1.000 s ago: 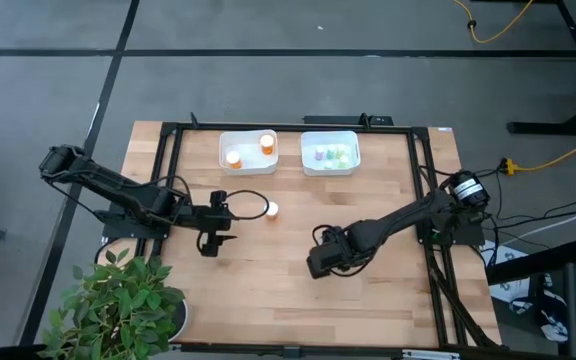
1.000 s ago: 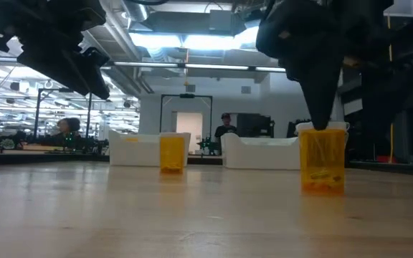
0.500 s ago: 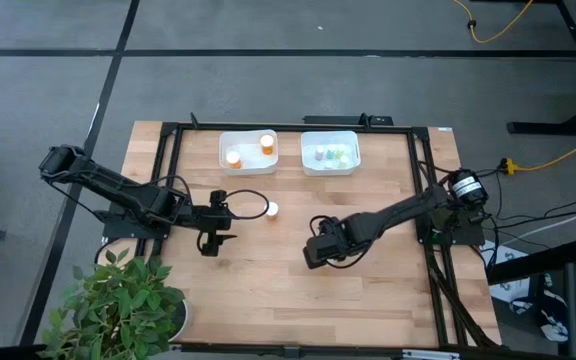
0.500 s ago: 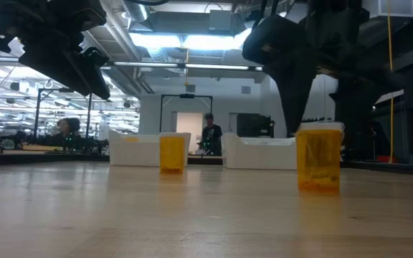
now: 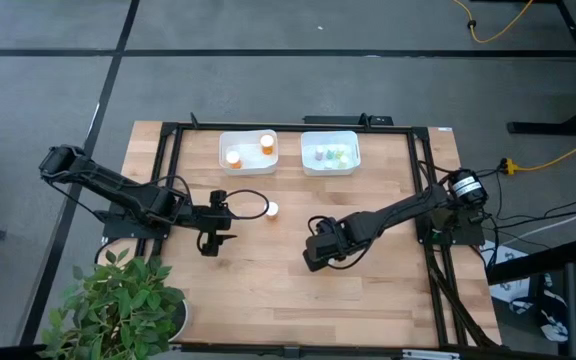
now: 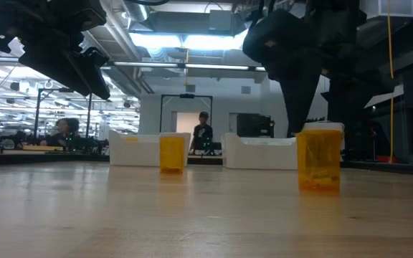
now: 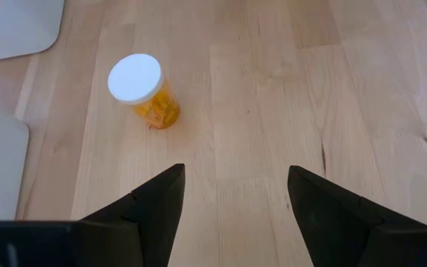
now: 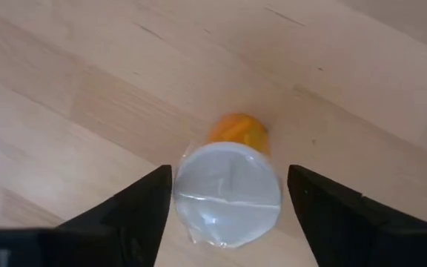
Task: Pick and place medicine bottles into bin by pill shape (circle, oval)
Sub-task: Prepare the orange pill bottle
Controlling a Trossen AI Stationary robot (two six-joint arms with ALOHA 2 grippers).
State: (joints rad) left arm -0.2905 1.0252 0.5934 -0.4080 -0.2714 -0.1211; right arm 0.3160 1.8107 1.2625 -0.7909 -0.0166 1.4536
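Right claw (image 8: 227, 215) sits low over the middle of the worktop (image 5: 368, 290), on the near side of the right bin (image 5: 329, 152). It straddles an upright orange bottle (image 8: 230, 189) with a white cap: one finger (image 8: 136, 215) on each side of the cap, both just beside it, small gaps visible on both sides. So the claw is open around the bottle, not gripping it. In the low view this bottle (image 6: 319, 158) stands flat on the wood with the right arm's dark bulk directly above it. In the high view the claw (image 5: 316, 253) hides the bottle.

Left claw (image 7: 232, 211) hovers open and empty above the worktop, on the near side of the left bin (image 5: 247, 152) and off toward the left rail. Its fingers are wide apart with bare wood between them. A second orange bottle (image 5: 272, 209) with a white cap stands upright just ahead of that claw, apart from it, between the left bin and the right claw. Same bottle in the left wrist view (image 7: 143, 89) and in the low view (image 6: 171, 152).

Bins: both white, side by side at the far edge of the worktop.
- Left bin: two orange bottles (image 5: 250, 150).
- Right bin: several pale green or clear bottles (image 5: 330, 155); can't tell the exact count.

Off the worktop: a potted plant (image 5: 123, 300) at its near-left corner. A person (image 6: 203, 133) stands in the doorway far behind the bins in the low view.
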